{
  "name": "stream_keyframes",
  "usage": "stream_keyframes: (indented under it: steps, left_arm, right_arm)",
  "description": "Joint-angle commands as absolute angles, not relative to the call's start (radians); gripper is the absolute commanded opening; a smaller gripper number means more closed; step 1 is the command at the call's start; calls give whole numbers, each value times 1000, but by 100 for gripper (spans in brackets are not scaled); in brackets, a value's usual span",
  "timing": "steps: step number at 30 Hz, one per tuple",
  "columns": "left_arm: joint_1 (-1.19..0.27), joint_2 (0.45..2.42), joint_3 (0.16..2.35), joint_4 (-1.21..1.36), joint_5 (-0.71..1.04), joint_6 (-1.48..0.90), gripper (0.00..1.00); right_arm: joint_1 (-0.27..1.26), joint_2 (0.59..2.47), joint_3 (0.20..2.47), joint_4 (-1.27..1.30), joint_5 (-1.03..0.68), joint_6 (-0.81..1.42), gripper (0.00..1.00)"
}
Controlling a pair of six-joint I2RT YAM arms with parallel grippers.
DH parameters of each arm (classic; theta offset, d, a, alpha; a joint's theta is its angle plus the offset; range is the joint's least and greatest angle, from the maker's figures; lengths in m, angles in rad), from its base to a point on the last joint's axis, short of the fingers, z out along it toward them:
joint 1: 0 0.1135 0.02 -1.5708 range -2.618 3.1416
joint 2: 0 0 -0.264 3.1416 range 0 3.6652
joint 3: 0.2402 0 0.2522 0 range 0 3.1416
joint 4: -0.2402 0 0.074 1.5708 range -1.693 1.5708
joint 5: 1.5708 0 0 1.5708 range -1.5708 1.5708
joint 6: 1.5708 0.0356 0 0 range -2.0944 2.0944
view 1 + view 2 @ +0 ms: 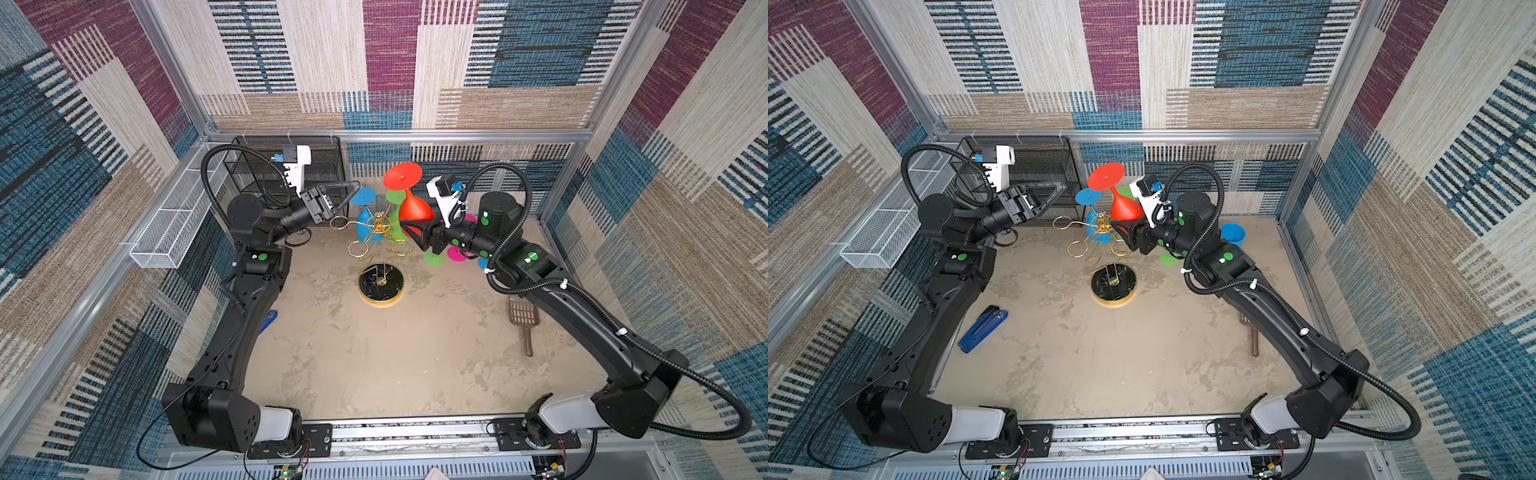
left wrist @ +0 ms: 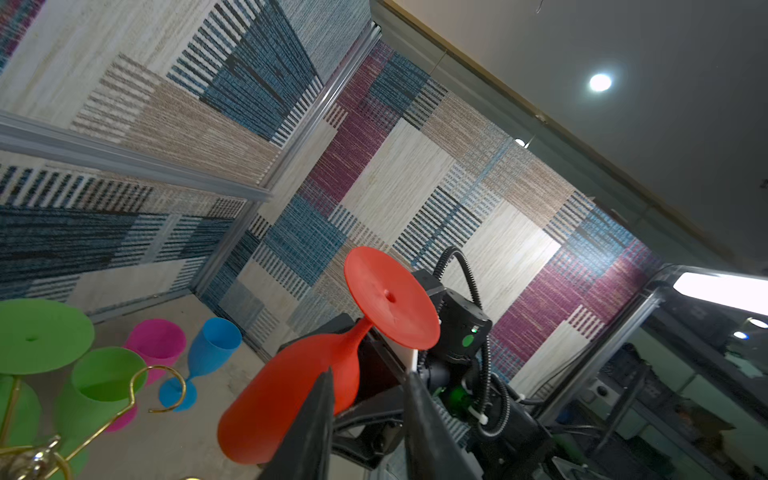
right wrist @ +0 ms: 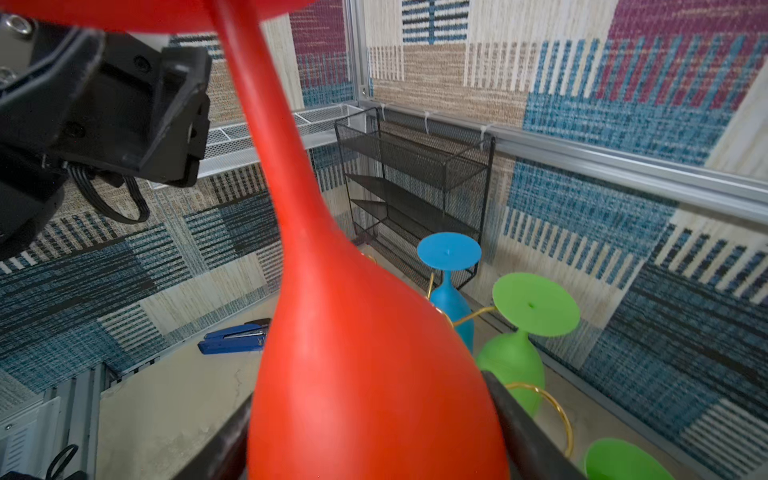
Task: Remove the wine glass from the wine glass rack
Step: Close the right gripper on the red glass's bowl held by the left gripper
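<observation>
In both top views the red wine glass (image 1: 411, 205) (image 1: 1126, 210) is seen upside down, its flat round foot uppermost, just beside the top of the wine glass rack (image 1: 381, 286) (image 1: 1114, 286). Its bowl is clamped by the fingers of the right gripper (image 1: 409, 226). The left gripper (image 1: 353, 189) is held near the rack's other side and appears to touch nothing. The rack is formed of slim gold wire, bent into loops around a central post and set on a round black base with a gold rim. A blue glass (image 1: 364, 196) and a green glass (image 1: 394, 196) are hung from it. The surface (image 1: 374, 365) is sandy and matt.

In the left wrist view the left gripper's fingers (image 2: 316, 428) are shown apart, with nothing gripped between them. The red wine glass (image 2: 299, 399) lies just beyond them and looks smooth, matt and plastic.

In the right wrist view the teardrop bowl of the red wine glass (image 3: 365, 374) is pinched between the dark fingers (image 3: 523, 428). No wire is seen around its tapered stem, and a gold loop (image 3: 557, 411) stands empty just behind.

The lifting-off step is judged all but done, since the glass appears free of the wire. Next it must be carried away from the rack, kept clear of the hanging glasses, and brought down to a bare part of the surface. A slip on the smooth, curved bowl is to be guarded against.
</observation>
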State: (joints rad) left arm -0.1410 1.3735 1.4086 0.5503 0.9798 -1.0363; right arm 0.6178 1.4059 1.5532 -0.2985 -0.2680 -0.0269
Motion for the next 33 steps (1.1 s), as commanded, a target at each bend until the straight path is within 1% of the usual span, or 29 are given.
stream_keyframes:
  steps: [1, 4, 5, 9, 10, 15, 17, 20, 22, 26, 33]
  left_arm:
    - [-158, 1377, 1380, 473, 869, -651, 35]
    - [-180, 1390, 1360, 519, 925, -467, 44]
    - [-188, 1388, 1346, 531, 921, -401, 44]
    - [-208, 1375, 1272, 601, 888, -133, 37]
    - [-210, 1373, 1253, 659, 880, -78, 36]
    - [-217, 1397, 1247, 684, 910, 130, 35]
    - [-222, 1404, 1225, 738, 949, 207, 35]
    - [-224, 1426, 1204, 835, 998, 235, 35]
    - [-224, 1439, 1214, 842, 1016, 242, 34]
    - [-225, 1453, 1205, 896, 1015, 245, 34]
    - [-227, 1460, 1202, 889, 998, 274, 34]
  right_arm:
    - [618, 1362, 1536, -452, -191, 15, 55]
    - [618, 1323, 1507, -494, -189, 27, 55]
    - [618, 1315, 1504, -506, -194, 35, 55]
    - [618, 1307, 1517, -557, -231, 61, 55]
    - [617, 1312, 1527, -573, -237, 64, 55]
    - [614, 1338, 1548, -593, -279, 71, 54]
    - [614, 1351, 1550, -589, -287, 71, 54]
    - [610, 1377, 1565, -584, -309, 69, 54]
    - [608, 1395, 1583, -586, -324, 67, 53]
    - [605, 1433, 1595, -588, -346, 67, 52]
    - [604, 1467, 1618, -559, -399, 69, 51]
